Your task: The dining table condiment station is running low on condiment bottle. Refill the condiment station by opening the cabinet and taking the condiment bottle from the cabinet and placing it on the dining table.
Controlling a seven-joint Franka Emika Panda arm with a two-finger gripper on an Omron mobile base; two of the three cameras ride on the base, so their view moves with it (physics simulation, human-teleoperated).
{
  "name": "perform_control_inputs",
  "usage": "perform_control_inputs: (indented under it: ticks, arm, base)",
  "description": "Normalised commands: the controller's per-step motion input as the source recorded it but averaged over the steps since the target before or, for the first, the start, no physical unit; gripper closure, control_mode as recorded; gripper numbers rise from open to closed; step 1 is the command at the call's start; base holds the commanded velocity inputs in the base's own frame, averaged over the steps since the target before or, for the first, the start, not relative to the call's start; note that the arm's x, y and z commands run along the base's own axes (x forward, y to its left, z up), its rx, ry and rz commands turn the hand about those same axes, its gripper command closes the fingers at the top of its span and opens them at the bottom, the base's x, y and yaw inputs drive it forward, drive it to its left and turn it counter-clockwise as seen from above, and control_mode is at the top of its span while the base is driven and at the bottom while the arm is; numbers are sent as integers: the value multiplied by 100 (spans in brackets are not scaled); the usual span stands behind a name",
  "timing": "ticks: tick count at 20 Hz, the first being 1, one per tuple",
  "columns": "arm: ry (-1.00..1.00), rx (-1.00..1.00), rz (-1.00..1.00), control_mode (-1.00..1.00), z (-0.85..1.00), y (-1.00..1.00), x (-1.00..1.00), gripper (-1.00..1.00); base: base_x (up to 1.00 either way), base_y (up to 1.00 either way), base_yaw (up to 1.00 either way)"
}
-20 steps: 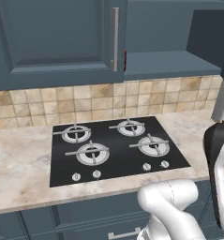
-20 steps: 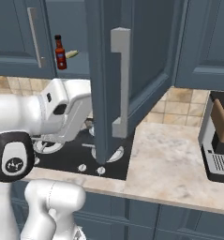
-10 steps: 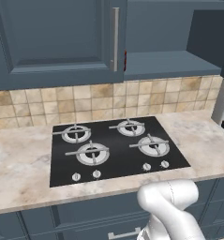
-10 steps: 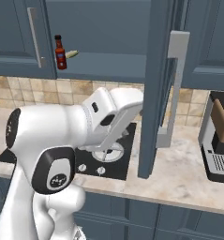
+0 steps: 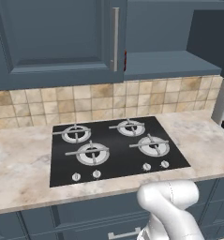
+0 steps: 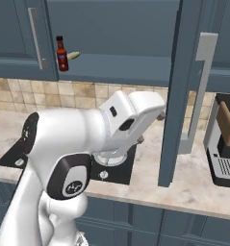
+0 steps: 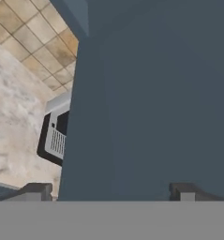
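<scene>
The condiment bottle [image 6: 62, 54], slim and dark red with a black cap, stands at the left end of the open cabinet's shelf [image 6: 121, 69]. In the left base view a red sliver of the bottle [image 5: 125, 60] peeks past the closed left door [image 5: 57, 37]. The cabinet's right door [image 6: 181, 96] hangs swung out, edge-on, its silver bar handle [image 6: 199, 91] facing right. My gripper [image 7: 109, 191] is open, its fingertips [image 7: 37, 190] wide apart, right up against the door's blue panel [image 7: 151, 103], with nothing between them. The dining table is out of view.
A black gas hob [image 5: 113, 150] lies in the stone counter [image 5: 19, 164] below the cabinet. A coffee machine [image 6: 224, 139] stands at the right of the counter. A small yellow-green item [image 6: 74, 55] lies beside the bottle. My white arm [image 6: 78, 144] fills the foreground.
The right cabinet door has swung further open toward the right. My arm has swept right behind it, leaving the left base view's right edge. The bottle has not moved.
</scene>
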Motion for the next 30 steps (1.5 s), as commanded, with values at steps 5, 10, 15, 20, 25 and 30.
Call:
perform_control_inputs:
  ticks: [5, 10, 15, 20, 25, 30]
  arm:
    - [3, 0, -1, -100, 0, 19, 1, -100]
    - [-6, 3, 0, -100, 0, 65, 0, -100]
    - [-25, 15, 0, -100, 0, 99, 0, -100]
    - [-24, 28, 2, -100, 0, 90, 0, -100]
    - [-21, 37, 1, -100, 0, 74, 0, -100]
    - [-16, 36, 5, -100, 0, 75, 1, -100]
  base:
    - [0, 0, 0]
    - [0, 0, 0]
    - [0, 0, 0]
    - [0, 0, 0]
    - [0, 0, 0]
    - [0, 0, 0]
